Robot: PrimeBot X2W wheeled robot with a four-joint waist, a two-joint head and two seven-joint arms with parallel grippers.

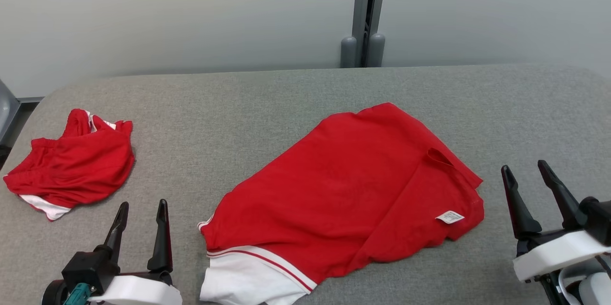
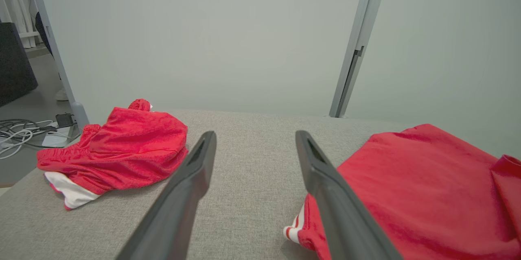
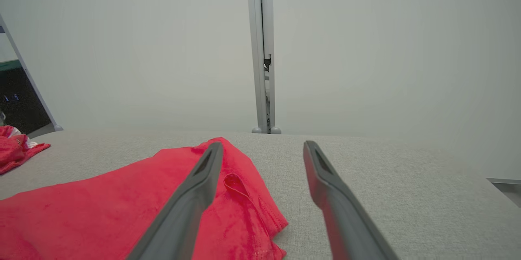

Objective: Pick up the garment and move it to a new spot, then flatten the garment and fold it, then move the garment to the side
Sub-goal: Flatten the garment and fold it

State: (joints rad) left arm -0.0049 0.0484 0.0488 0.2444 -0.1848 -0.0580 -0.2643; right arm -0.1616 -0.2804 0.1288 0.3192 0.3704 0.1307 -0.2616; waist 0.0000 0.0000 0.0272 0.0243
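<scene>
The red garment [image 1: 343,185] lies spread out around the middle of the grey padded surface [image 1: 267,99], a little towards its near edge. Its long axis runs on a diagonal, from the near edge left of centre up towards the far right. The end with the broad white band [image 1: 243,278] and thin red stripes points at the near edge, and the plain red end points away towards the far right. It is mostly flat, with a crease running along its right half and a small raised loop of cloth [image 1: 439,157] near the right-hand side. A white label [image 1: 449,217] shows at its near right corner.

The left gripper [image 1: 143,203] sits by the near edge, just to the left of the white band. Its two dark fingers are spread apart with nothing between them. The right gripper [image 1: 523,166] is near the right edge, just beside the garment's right corner, and is likewise parted and empty. Neither touches the cloth.

A second red garment [image 1: 76,164], bunched up with white trim showing, rests by the left edge, well apart from the first. Pale wall panels and a grey post [image 1: 365,9] stand beyond the far edge.
</scene>
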